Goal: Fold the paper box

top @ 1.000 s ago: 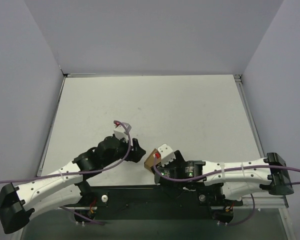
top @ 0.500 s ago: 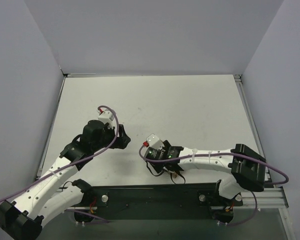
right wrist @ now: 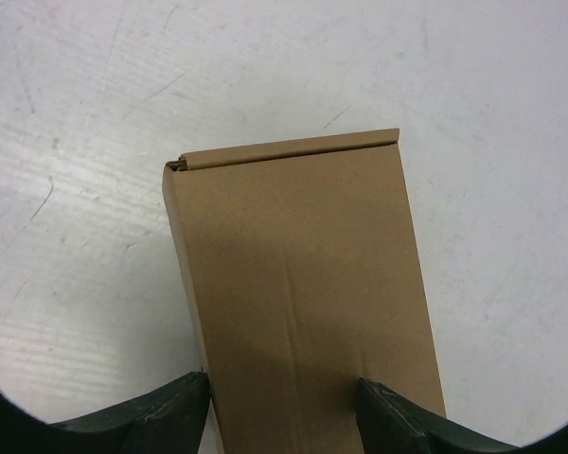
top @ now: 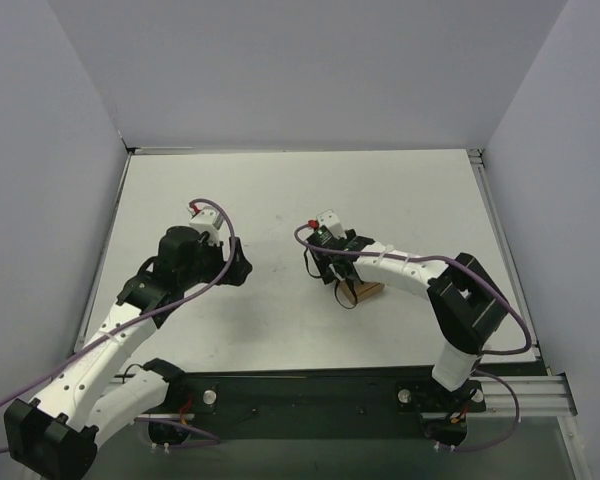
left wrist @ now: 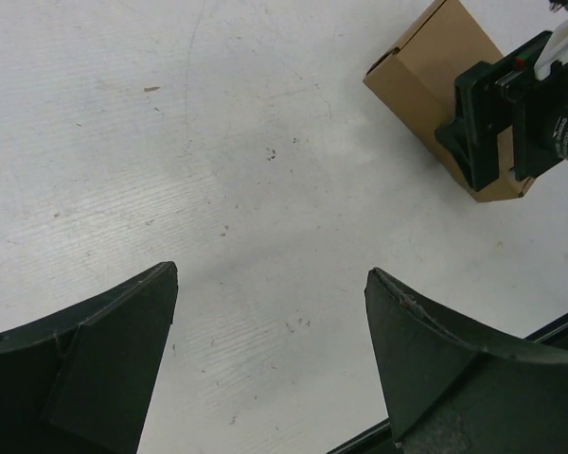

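The paper box (right wrist: 303,284) is a closed brown cardboard box lying on the white table (top: 280,200), right of centre (top: 368,290). My right gripper (right wrist: 284,388) is part open against its near end. Its left fingertip touches the box's left edge and its right fingertip lies over the box's face. From the left wrist view, a black finger (left wrist: 478,123) of that gripper presses on the side of the paper box (left wrist: 421,66). My left gripper (left wrist: 270,284) is open over bare table, well left of the box (top: 237,268), holding nothing.
Grey walls enclose the table on three sides. The black base rail (top: 310,385) runs along the near edge, and metal rails (top: 500,230) line the table's left and right sides. Purple cables loop off both arms.
My right arm swung from the near edge out toward the table's middle, taking the paper box with it, and its jaws narrowed. My left arm drew back to the left and farther up the table.
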Available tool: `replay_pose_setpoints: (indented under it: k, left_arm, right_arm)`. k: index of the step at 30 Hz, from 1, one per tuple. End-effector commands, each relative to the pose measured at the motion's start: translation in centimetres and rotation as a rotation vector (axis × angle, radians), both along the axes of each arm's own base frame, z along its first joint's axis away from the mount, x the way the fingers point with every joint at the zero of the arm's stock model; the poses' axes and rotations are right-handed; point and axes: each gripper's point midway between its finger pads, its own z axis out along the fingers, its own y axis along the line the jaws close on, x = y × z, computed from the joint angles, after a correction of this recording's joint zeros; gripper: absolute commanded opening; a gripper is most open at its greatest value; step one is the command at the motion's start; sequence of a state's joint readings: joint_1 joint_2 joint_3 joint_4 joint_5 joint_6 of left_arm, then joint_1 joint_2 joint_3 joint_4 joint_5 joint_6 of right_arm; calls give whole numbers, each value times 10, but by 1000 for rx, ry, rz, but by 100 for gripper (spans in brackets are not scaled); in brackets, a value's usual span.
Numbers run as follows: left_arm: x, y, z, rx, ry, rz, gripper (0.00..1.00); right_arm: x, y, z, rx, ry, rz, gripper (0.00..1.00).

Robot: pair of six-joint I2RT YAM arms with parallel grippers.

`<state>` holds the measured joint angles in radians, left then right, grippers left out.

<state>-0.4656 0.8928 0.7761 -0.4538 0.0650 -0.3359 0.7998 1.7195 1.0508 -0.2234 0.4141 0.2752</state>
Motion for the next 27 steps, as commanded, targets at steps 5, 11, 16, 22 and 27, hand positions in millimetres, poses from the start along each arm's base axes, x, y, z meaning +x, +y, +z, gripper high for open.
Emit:
replay_pose_setpoints:
  k: [5, 11, 16, 22, 27]
  left_arm:
    - [31, 10, 32, -43, -106, -1, 90]
    - [41, 17, 50, -62, -185, -45, 96]
    - [43, 20, 57, -91, -220, -21, 97]
    - [44, 29, 60, -75, -230, 26, 97]
    - [45, 31, 60, -75, -231, 38, 97]
  right_arm:
    - [16, -1, 15, 139, 58, 11, 75]
    - [27, -13, 77, 444, -35, -31, 87]
    - [30, -71, 109, 596, -143, -156, 87]
    - [15, -138, 134, 701, -252, -312, 87]
    - [0, -178, 146, 688, -336, -414, 87]
